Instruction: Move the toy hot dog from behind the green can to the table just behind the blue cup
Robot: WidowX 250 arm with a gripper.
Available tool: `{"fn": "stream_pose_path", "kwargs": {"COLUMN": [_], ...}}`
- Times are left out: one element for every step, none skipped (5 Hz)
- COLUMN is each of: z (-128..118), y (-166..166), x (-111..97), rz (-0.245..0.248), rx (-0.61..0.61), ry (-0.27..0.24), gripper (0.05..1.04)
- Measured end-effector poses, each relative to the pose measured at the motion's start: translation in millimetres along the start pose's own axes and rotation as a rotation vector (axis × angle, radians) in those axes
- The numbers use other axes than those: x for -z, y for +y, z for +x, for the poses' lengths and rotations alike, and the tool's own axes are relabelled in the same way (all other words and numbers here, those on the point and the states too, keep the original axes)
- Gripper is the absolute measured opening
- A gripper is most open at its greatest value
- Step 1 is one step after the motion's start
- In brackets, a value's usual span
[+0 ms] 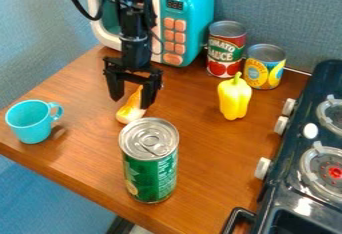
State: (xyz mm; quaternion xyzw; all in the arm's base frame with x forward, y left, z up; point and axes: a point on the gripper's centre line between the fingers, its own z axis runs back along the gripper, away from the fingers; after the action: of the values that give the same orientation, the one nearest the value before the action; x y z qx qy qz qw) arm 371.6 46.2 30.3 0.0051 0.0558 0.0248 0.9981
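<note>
The black gripper points down over the left-middle of the wooden table, its two fingers spread apart. Just below and partly behind the right finger lies a small orange-and-white toy item, its narrow top reaching up between the fingers; whether they touch it I cannot tell. A tall green can stands upright in front of it. To the left is a turquoise cup, upright, with its handle to the right. A yellow toy pepper stands to the right of the gripper.
A turquoise and white toy microwave stands behind the arm. Near the back wall are a red tomato sauce can and a shorter yellow-and-blue can. The dark toy stove with burners and knobs borders the table's right side.
</note>
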Motion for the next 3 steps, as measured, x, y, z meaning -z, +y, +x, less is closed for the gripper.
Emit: {"fn": "stream_pose_path", "kwargs": {"z": [4.4,4.2,5.0], "y": [-8.7,-11.9,-13.0], "x": [6.7,12.2,13.3], "rz": [0.012,0.011,-0.003], "rx": [0.013,0.020,0.036], "ry": [0.020,0.033,0.021], "gripper": [1.001,0.949,0.720]}}
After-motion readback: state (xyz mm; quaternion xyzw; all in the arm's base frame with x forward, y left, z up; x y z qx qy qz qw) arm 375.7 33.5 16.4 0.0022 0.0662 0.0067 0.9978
